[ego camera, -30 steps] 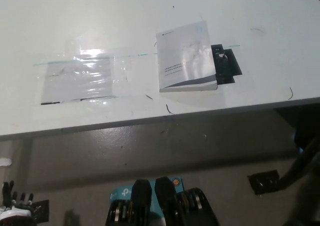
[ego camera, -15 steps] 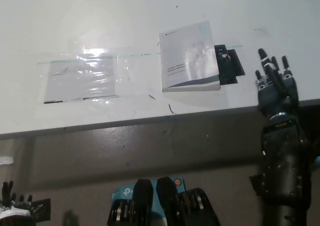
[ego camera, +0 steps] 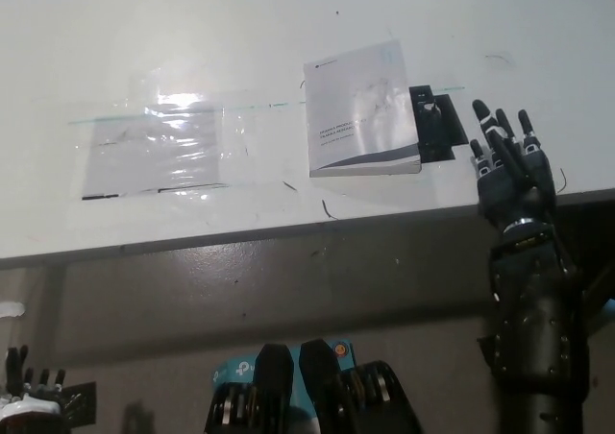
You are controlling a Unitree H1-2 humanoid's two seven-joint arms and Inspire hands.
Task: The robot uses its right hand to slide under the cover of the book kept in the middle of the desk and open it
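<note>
A closed book (ego camera: 361,108) with a white and grey cover lies flat in the middle of the white desk (ego camera: 288,31). A small black block (ego camera: 434,123) sits against its right edge. My black right hand (ego camera: 509,170) is raised over the desk's front right edge, to the right of the book and apart from it, open with fingers spread and holding nothing. My white left hand (ego camera: 31,396) rests low at the bottom left corner, well below the desk, with only its upper part showing.
A clear plastic sheet (ego camera: 159,146) is taped to the desk left of the book. The desk's front edge (ego camera: 288,232) runs across the middle of the picture, with grey floor below it.
My right arm came up from the bottom right into view and the hand has since shifted slightly left toward the book. Book and left hand are unmoved.
</note>
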